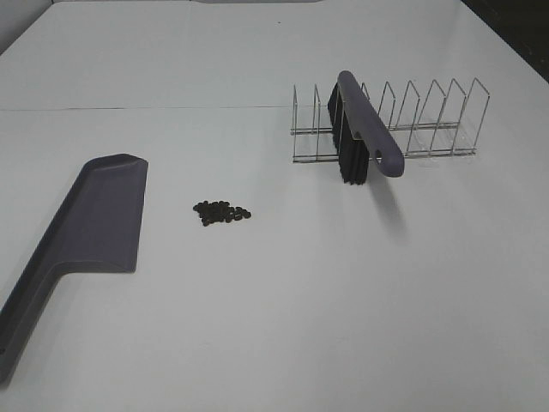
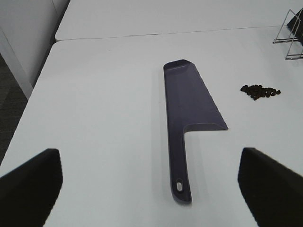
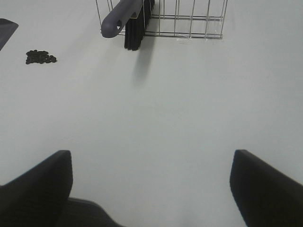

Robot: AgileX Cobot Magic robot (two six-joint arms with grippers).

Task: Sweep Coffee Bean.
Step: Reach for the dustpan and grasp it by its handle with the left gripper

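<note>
Wire rack [image 1: 429, 130] holds the brush [image 1: 367, 124] ahead of the right gripper [image 3: 151, 189], spread empty like the left gripper [image 2: 151, 187]: a skewed pull may drag the rack and scatter the beans [image 1: 222, 212].

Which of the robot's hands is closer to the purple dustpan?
Left. The left gripper hangs open just short of the dustpan handle; the right gripper is far off, facing the brush.

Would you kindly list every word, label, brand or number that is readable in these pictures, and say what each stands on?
None: no writing, label, brand mark or number shows in any view on the purple-grey dustpan, the brush, the wire rack, the coffee beans or the white table.
</note>
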